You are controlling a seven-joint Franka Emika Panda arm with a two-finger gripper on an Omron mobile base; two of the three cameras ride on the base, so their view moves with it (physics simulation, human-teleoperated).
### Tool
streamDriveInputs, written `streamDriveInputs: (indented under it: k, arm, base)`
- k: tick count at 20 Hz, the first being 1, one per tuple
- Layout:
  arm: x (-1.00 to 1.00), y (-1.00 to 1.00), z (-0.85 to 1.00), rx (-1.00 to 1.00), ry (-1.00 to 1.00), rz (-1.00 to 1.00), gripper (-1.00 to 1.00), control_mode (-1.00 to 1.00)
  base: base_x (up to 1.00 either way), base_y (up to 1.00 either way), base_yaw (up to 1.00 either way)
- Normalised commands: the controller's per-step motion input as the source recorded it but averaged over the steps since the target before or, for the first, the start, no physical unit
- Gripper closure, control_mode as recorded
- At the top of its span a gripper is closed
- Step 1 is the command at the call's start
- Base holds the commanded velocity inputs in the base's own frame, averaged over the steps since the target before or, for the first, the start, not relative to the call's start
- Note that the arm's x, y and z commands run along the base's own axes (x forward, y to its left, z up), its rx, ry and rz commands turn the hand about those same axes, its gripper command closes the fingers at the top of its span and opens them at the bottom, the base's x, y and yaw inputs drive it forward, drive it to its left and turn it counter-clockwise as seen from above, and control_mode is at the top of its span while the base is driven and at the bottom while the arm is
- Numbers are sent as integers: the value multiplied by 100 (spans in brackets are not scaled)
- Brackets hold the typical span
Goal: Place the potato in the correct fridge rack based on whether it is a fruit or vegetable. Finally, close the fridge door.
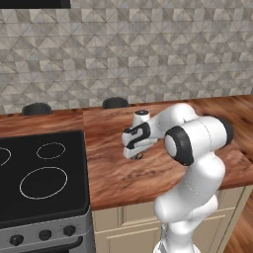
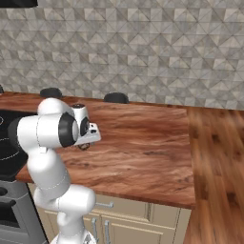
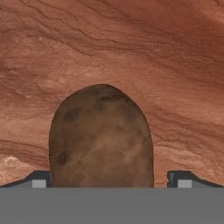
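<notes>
The potato (image 3: 101,135), a dull-brown oval lump, lies on the wooden counter (image 3: 109,43) and looms large in the hand view. My gripper (image 3: 111,179) is open and straddles it; the left fingertip sits near its side and the right one stands a little clear of it. From the base cameras the hand hangs low over the counter, with the gripper (image 1: 139,155) pointing down and a small dark bit of the potato (image 2: 85,146) peeking out beneath it. The fridge rack is out of view.
A black stovetop (image 1: 42,173) lies left of the counter (image 1: 128,173). Two dark round objects (image 1: 115,103) (image 1: 36,108) stand at the tiled back wall. The counter (image 2: 214,143) ends at the right. Cabinet fronts (image 2: 143,219) are below.
</notes>
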Motion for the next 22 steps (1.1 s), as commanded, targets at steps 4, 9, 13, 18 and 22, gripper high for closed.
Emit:
streamDriveInputs:
  k: [4, 9, 13, 18, 22]
  arm:
    - [20, 1, -18, 0, 0, 0, -100, -100]
    - [0, 5, -44, 0, 2, 0, 100, -100]
    - [0, 0, -12, 0, 1, 0, 100, -100]
    - [-6, 0, 0, 0, 1, 0, 100, -100]
    - [-55, 0, 27, 0, -5, 0, 100, -100]
  base:
    - [0, 0, 0]
    - [0, 0, 0]
    - [0, 0, 0]
    - [0, 0, 0]
    - [0, 0, 0]
